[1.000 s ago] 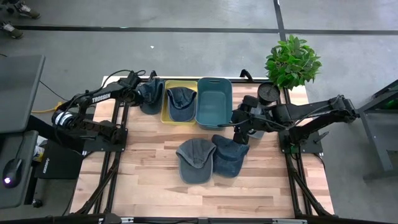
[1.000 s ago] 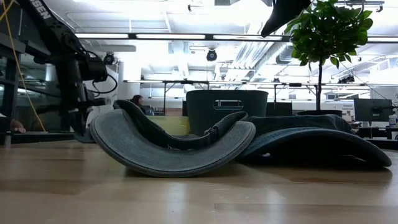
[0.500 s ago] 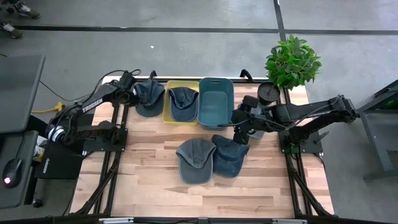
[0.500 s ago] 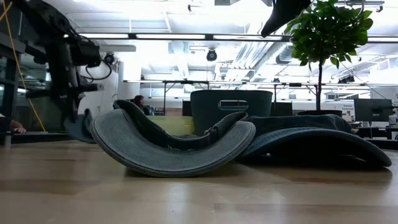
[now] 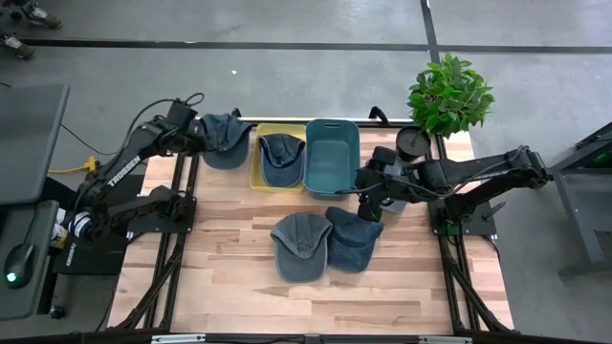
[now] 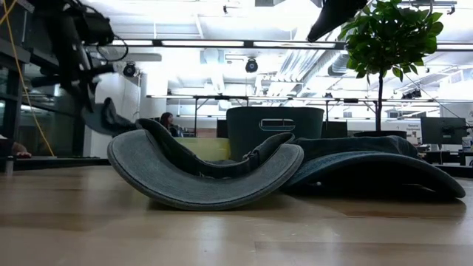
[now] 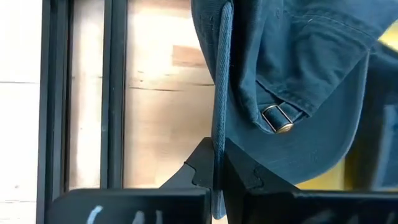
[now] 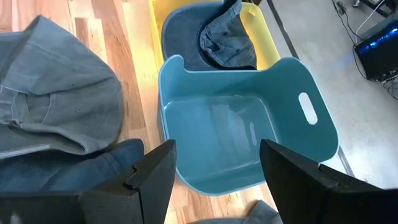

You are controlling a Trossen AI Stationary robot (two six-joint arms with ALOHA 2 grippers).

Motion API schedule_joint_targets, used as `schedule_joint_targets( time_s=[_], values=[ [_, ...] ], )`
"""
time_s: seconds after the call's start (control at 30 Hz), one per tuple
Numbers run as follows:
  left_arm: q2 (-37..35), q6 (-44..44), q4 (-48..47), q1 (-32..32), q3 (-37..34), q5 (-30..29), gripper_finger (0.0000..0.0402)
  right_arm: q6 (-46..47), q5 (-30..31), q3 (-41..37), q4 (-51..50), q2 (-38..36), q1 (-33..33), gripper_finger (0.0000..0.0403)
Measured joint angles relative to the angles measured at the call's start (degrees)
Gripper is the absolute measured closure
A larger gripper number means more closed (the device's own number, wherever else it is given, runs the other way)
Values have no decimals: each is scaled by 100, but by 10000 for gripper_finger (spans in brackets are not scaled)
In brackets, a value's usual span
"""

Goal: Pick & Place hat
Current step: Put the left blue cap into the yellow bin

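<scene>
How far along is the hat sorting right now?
Done: one dark denim cap lies in the yellow bin. In hand: the left gripper pinches another dark blue cap by its brim, lifted beside that bin. Left: three caps on the table; the teal bin is empty.

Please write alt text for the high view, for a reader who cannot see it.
The left gripper holds a dark blue cap beside a yellow bin with another cap inside. An empty teal bin stands next to it; the open right gripper waits over three caps on the wooden table.
</scene>
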Motion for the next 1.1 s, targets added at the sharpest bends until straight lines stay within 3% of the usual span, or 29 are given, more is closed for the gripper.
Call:
schedule_joint_targets(
  time_s=[0.2,0.47,0.7,1.1],
  values=[
    [-56,85,-204,-2,525,398,398,-465,-1,0,330,0,1,176],
    [-56,-27,-64,-2,851,1402,398,-1516,1,0,673,0,-2,176],
    [-59,-133,21,-4,912,1895,398,-2637,163,0,1244,0,1,176],
    [-61,-467,651,-4,912,2597,398,-3489,2,0,1794,40,-166,176]
  ],
)
